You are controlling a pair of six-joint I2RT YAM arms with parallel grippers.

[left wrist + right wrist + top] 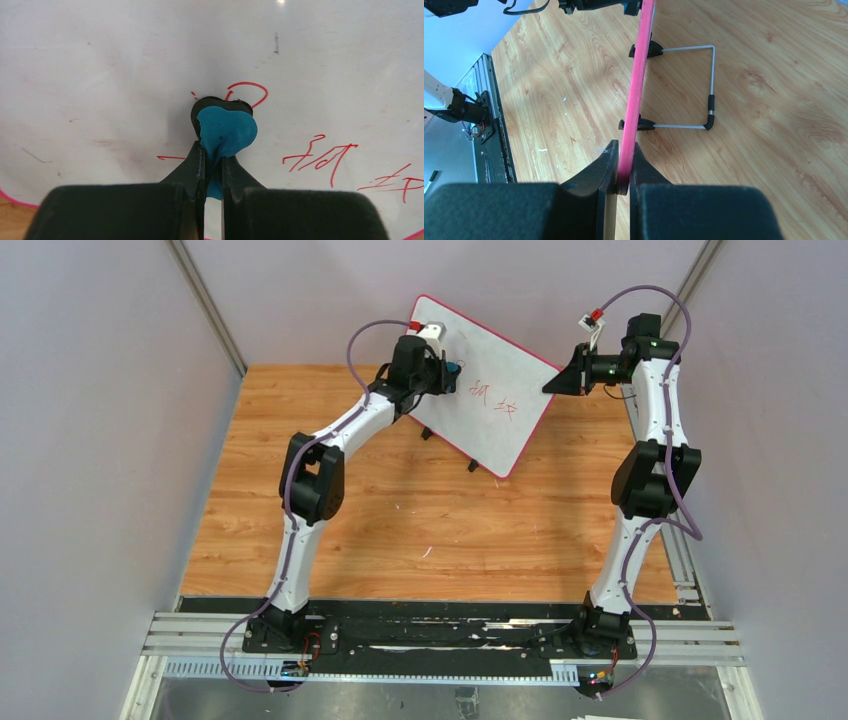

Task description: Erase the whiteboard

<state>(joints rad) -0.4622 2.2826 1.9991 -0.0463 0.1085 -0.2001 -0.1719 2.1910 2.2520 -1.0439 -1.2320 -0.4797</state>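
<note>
The whiteboard (490, 390) stands tilted on its wire stand at the back of the table, white with a red-pink rim and red handwriting (495, 400) near its middle. My left gripper (447, 368) is shut on the blue-and-black eraser (225, 131) and presses it against the board face (125, 75), next to red marks (320, 157). My right gripper (552, 385) is shut on the board's right rim (636, 85), seen edge-on in the right wrist view.
The wire stand (696, 85) with black feet rests on the wooden table (430, 530) behind the board. Grey walls close in both sides. An aluminium rail (450, 640) runs along the near edge by the arm bases.
</note>
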